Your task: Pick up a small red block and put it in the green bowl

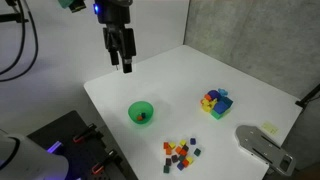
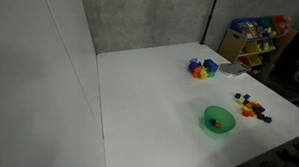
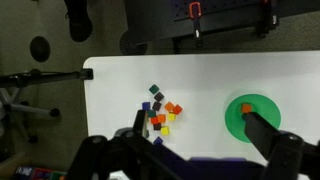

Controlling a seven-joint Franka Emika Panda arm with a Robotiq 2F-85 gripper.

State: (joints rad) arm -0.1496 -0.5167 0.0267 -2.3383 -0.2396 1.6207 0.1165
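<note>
The green bowl (image 1: 133, 110) stands on the white table and shows in both exterior views (image 2: 207, 117) and in the wrist view (image 3: 232, 120). One small red-orange block (image 3: 247, 108) and a dark one lie inside it (image 1: 142, 117) (image 2: 215, 123). A loose pile of small cubes (image 3: 160, 112) (image 1: 180, 152) (image 2: 251, 105), red, orange, yellow, blue and dark ones, lies beside the bowl. My gripper (image 1: 121, 58) hangs high above the table's near part, over the area around the bowl. Its fingers are spread and empty in the wrist view (image 3: 195, 122).
A big multicoloured block cluster (image 1: 215, 101) sits apart from the pile (image 2: 201, 67). A grey device (image 1: 262, 146) lies at one table corner. Black equipment (image 1: 70, 140) stands beside the table. A toy shelf (image 2: 253, 37) stands beyond the table.
</note>
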